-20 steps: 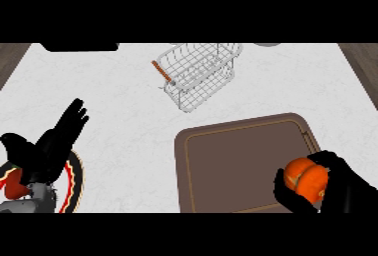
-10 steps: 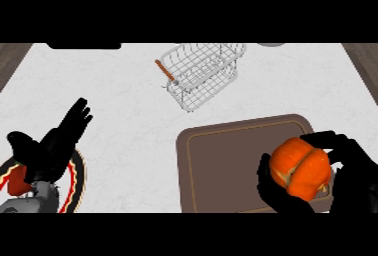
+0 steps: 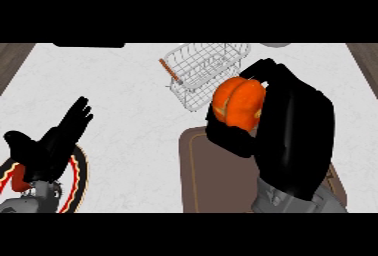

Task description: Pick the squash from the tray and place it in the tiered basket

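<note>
Since 0.5 s ago the right hand (image 3: 288, 130), fingers wrapped round the squash (image 3: 238, 101), has lifted it off the tray (image 3: 203, 175) to just beside the basket (image 3: 203, 72); w/ the left hand (image 3: 55, 142) relaxed well apart, it could clip the rim & tip it.

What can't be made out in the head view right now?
- Brown rectangular tray: right part hidden by the right hand and forearm.
- Orange squash: underside covered by curled fingers.
- White wire tiered basket: part of right side behind the squash.
- Red-rimmed plate: mostly under the open left hand.
</note>
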{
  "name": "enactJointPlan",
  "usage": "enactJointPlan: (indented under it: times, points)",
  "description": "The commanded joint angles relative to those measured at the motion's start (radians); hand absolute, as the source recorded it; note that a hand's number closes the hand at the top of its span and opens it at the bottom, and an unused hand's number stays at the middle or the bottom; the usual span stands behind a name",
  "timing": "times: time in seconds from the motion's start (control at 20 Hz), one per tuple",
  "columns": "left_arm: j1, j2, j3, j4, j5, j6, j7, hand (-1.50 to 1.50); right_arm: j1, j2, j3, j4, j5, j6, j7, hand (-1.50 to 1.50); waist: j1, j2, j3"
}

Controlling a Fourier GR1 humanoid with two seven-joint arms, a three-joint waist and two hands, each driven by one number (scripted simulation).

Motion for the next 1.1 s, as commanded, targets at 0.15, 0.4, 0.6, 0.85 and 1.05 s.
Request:
enactJointPlan:
  times: [0.15, 0.4, 0.6, 0.85, 1.05]
  points:
    - [-0.009, -0.011, -0.007, 0.006, -0.011, -0.006, 0.003, 0.0, -0.305, 0.013, -0.081, 0.38, -0.102, -0.145, 0.144, 1.5, 0.016, 0.004, 0.0]
    - [-0.064, -0.017, 0.003, 0.058, -0.018, -0.004, -0.008, 0.0, -0.421, 0.013, -0.152, 0.598, -0.158, -0.228, 0.106, 1.5, 0.013, 0.007, 0.0]
    - [-0.023, -0.007, 0.016, 0.045, -0.009, -0.021, -0.012, 0.0, -0.453, 0.013, -0.191, 0.692, -0.199, -0.249, 0.091, 1.5, 0.006, 0.003, 0.001]
    - [-0.032, -0.01, 0.008, 0.005, -0.018, -0.013, 0.028, 0.0, -0.492, 0.013, -0.184, 0.844, -0.239, -0.349, 0.083, 1.5, 0.009, 0.003, 0.001]
    - [-0.058, 0.008, 0.049, 0.067, -0.002, -0.041, -0.012, 0.0, -0.561, 0.013, -0.199, 1.008, -0.244, -0.416, 0.025, 1.5, 0.009, 0.006, 0.001]
